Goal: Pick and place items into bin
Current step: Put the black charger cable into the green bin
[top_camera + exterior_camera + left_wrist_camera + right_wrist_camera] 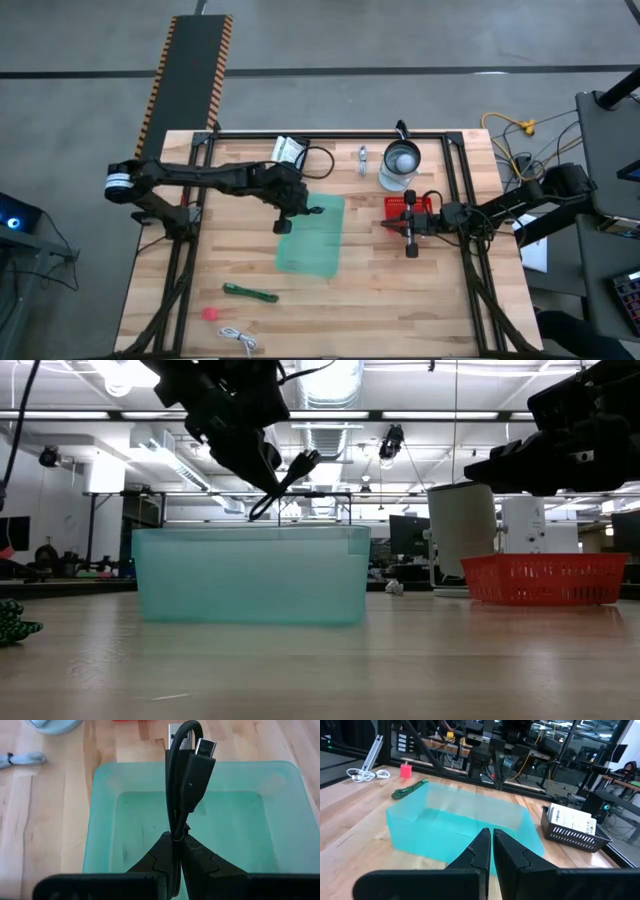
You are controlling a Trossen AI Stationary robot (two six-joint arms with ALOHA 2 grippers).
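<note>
The left gripper hangs over the far part of the green bin, its fingers pinching a folded black cable; the cable's plug end points up past the fingers, and in the low view the cable dangles above the bin's open top, clear of the rim; the bin looks empty in the left wrist view.

The right gripper waits to the right of the bin, above the red basket, fingers pressed together with nothing between them.

Loose items lie on the table: the green bundled cord, the pink bit and the white coiled cable sit near the front left, well apart from the bin; white packets lie at the back left; a silver piece lies at the back, just beside the glass jug; a black basket holds a printed white packet in the right wrist view.
</note>
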